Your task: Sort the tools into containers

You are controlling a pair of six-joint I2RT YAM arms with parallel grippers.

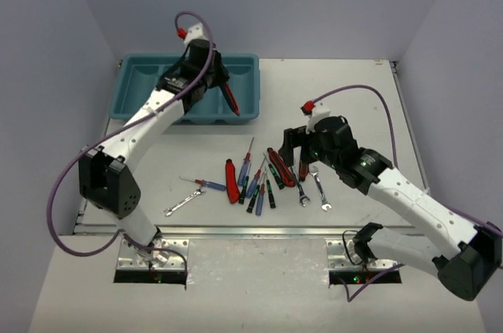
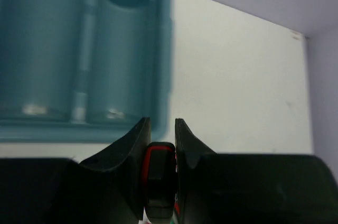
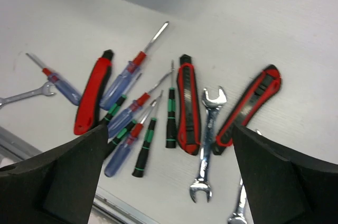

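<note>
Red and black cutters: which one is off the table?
The cutter pinched in the left gripper above the tray; the other three lie on the table.

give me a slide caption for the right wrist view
Open right fingers hover above red-and-black cutters, screwdrivers and wrenches lying on the white table.

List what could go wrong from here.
1. The left gripper grips a red-and-black tool close to the tray rim. If it is released here, it might strike the rim and land outside.
2. The open right gripper hovers over closely packed tools. Closing could catch two at once.
</note>
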